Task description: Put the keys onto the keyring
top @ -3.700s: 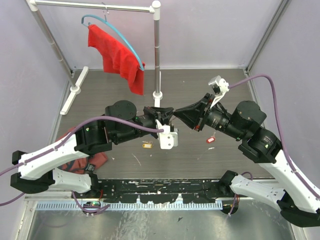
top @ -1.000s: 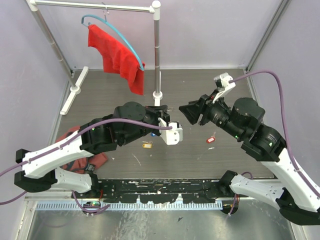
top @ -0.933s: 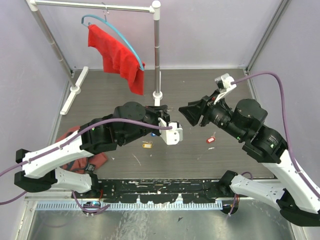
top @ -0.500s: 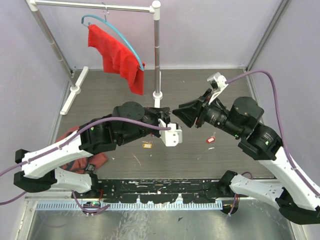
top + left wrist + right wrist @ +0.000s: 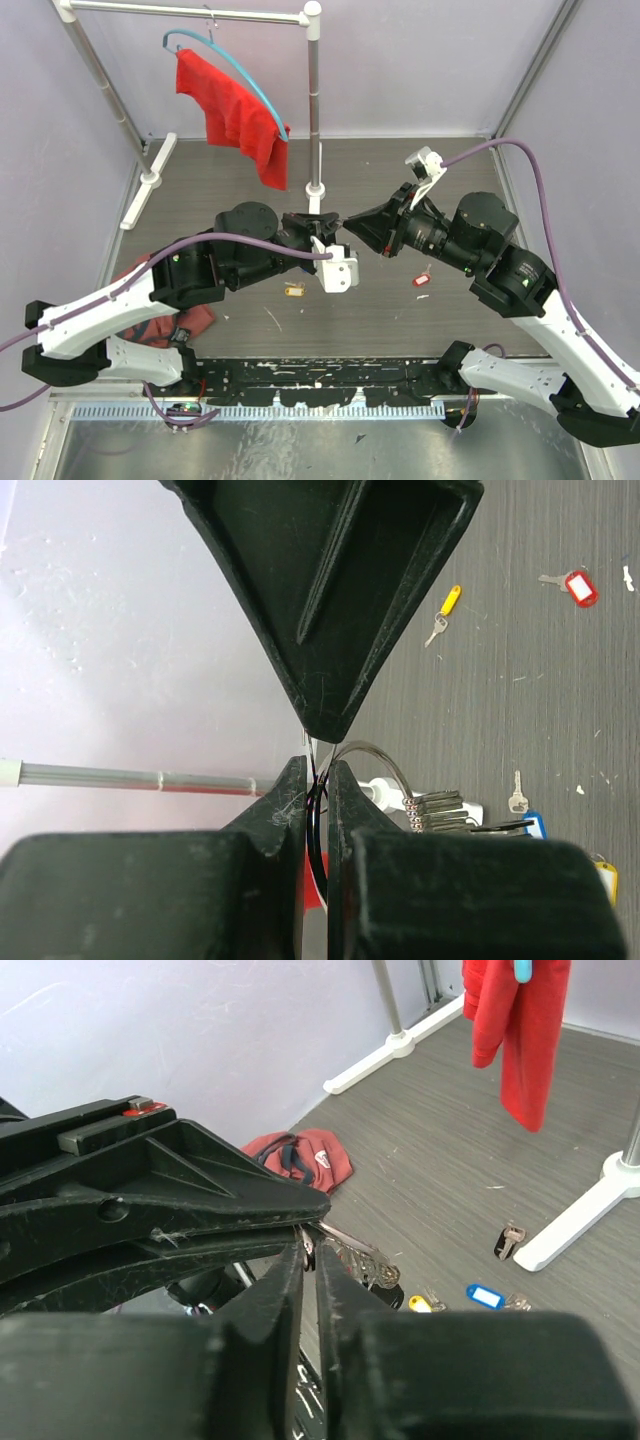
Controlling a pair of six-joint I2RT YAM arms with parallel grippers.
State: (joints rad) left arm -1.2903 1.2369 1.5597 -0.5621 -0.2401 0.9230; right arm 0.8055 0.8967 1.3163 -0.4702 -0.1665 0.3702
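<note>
The left gripper (image 5: 317,770) pinches the thin wire keyring (image 5: 437,803) above the middle of the table (image 5: 230,175), meeting the right gripper (image 5: 308,1250), which is closing at the ring's wire. The ring looks light, springy and slippery, so it is probably best gripped beside its split.

Thin silver keyring (image 5: 385,763) held aloft with bunched keys (image 5: 440,802); red-tagged key (image 5: 577,586) lies flat.

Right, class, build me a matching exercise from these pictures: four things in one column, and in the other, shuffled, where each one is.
1 red cloth
2 keyring
3 red-tagged key
4 red cap

A on the table beside the right arm
B hanging on the rack
C on the table beside the left arm
D pinched in the left gripper

Pairs: 1-B, 2-D, 3-A, 4-C.
</note>
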